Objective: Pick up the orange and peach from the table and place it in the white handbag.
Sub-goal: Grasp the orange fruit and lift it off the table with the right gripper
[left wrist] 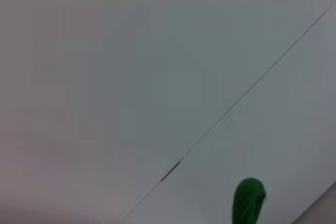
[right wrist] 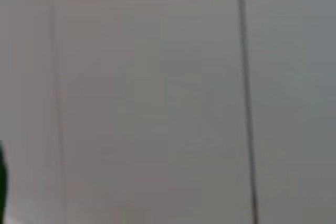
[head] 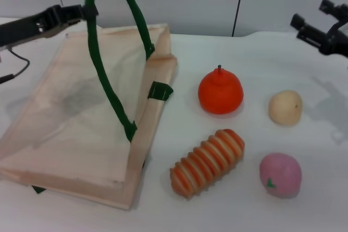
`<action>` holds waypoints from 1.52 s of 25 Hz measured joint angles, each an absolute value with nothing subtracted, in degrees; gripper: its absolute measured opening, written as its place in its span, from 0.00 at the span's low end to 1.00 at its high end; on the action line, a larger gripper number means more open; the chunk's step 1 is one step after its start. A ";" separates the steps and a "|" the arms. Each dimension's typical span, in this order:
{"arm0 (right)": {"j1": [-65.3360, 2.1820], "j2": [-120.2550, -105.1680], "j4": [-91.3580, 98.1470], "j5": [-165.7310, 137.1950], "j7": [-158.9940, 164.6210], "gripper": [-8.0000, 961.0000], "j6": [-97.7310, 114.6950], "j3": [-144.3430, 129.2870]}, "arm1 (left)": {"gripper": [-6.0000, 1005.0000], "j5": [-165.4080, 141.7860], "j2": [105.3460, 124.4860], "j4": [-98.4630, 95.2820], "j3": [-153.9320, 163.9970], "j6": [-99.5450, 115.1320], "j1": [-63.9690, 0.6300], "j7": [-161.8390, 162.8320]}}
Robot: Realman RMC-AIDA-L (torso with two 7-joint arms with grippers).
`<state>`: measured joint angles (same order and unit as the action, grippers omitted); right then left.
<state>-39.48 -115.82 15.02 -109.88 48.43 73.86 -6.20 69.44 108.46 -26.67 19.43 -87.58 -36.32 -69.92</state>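
The left gripper (head: 87, 10) is seen at the upper left of the head view, closed on the green handle (head: 117, 36) of the white handbag (head: 81, 118), and the handle is held up in a tall arch above the bag. In the left wrist view only a rounded stub of the green handle (left wrist: 248, 200) is shown against a pale wall. The bag itself is laid flat on the white table (head: 217, 210), its cream cloth spread toward the robot, with a green side tab (head: 160, 91) at its right edge.

Just to the right of the bag, the orange (head: 220, 92) is set on the table, stem up. A pale beige fruit (head: 285, 107) is placed to the right of it, apart from it. Nearer the robot, a ribbed orange-and-cream item (head: 207, 162) is laid slantwise, and the peach (head: 280, 175) is found to its right (a small green leaf mark is turned toward the camera).

The right gripper (head: 321, 28) is held above the table at the far right, well apart from the fruit; its fingers are seen spread apart, with nothing between them.
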 joint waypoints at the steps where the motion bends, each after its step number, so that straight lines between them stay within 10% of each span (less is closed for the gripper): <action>1: -39.51 -115.81 15.09 -110.66 48.43 0.92 74.21 -6.34 | 0.13 70.07 108.43 -26.66 19.42 -88.00 -36.05 -70.27; 38: -51.03 -116.01 10.05 -134.14 49.38 0.92 68.48 -8.94 | 0.13 85.88 108.74 -20.69 18.40 -98.74 -33.04 -86.00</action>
<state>-51.03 -116.01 10.05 -134.14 49.38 68.48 -8.94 85.88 108.74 -20.69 18.40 -98.74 -33.04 -86.00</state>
